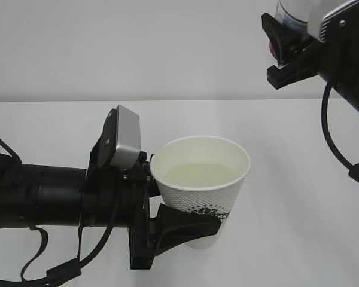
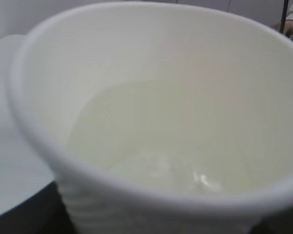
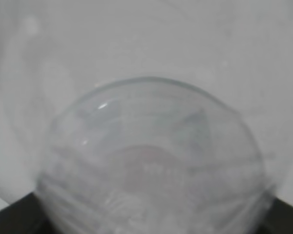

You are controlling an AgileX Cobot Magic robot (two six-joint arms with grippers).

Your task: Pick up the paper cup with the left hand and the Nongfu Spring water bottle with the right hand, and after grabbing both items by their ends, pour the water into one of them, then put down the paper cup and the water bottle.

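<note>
The white paper cup [image 1: 198,200] with its dark green logo hangs upright above the table, and my left gripper [image 1: 178,203] is shut on its lower side. A pale pool of water [image 1: 197,174] lies inside it. In the left wrist view the cup [image 2: 136,53] fills the frame, with the water [image 2: 151,141] at its bottom. At the top right, my right gripper [image 1: 285,51] is shut on the Nongfu Spring water bottle [image 1: 294,15], most of which is cut off by the frame edge. The right wrist view shows only the clear bottle [image 3: 151,165], blurred and very close.
A white table [image 1: 299,179] runs under both arms to a plain white wall behind. The left arm's grey plate [image 1: 127,136] and its cables [image 1: 54,272] sit at the lower left. A black cable [image 1: 338,149] hangs from the right arm.
</note>
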